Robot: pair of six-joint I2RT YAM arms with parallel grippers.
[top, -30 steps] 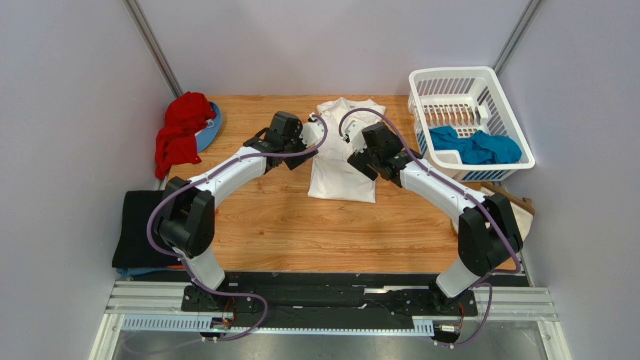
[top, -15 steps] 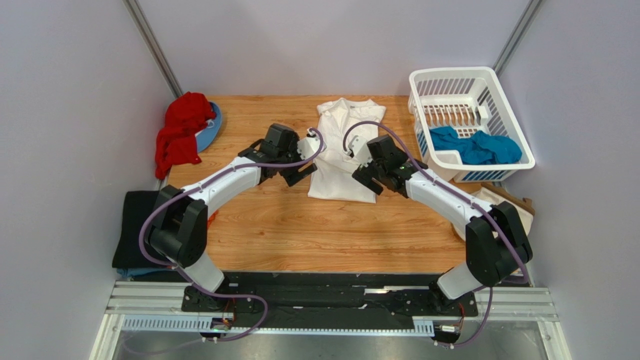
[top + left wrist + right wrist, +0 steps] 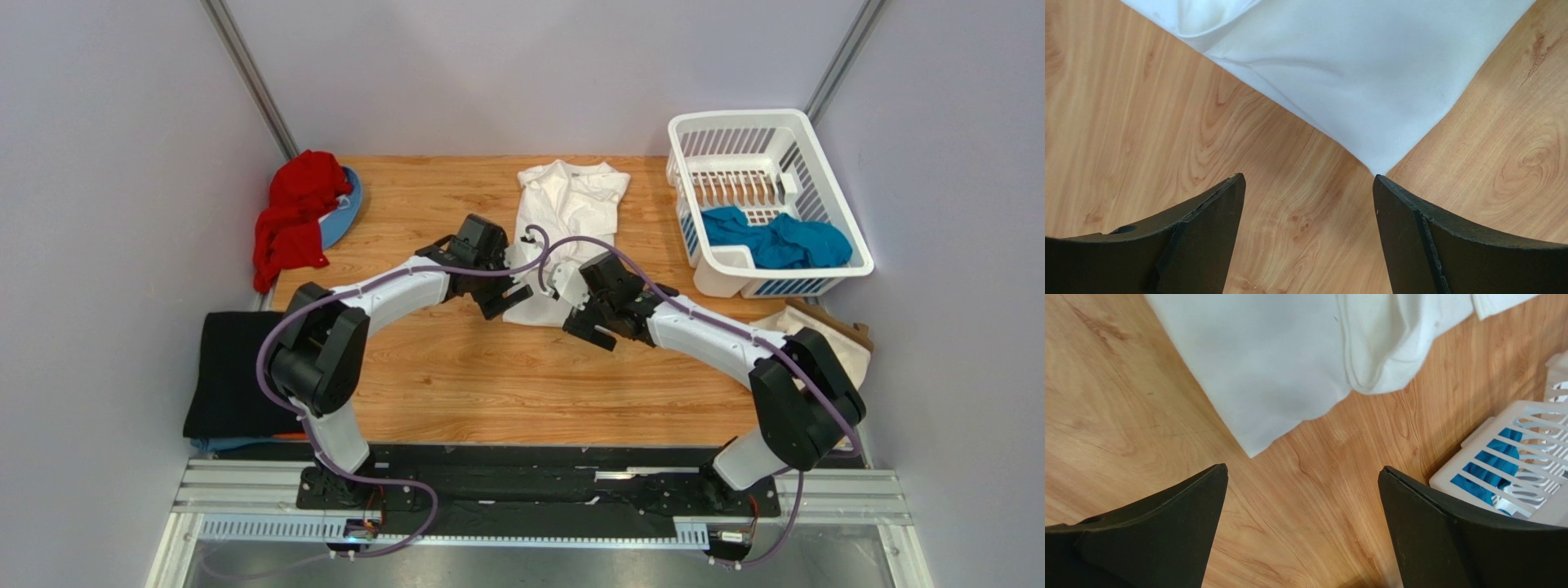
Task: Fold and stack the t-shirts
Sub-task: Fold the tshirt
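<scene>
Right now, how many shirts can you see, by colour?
white shirt: 1
red shirt: 1
teal shirt: 1
black shirt: 1
blue shirt: 1
orange shirt: 1
Total: 6

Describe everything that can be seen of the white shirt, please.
The white shirt is soft plain cloth, no print showing. It lies flat on the wooden table, folded lengthwise into a narrow strip, sleeves tucked in, collar at the far end. The open left pincer and right pincer hover at its near corners, not touching.
</scene>
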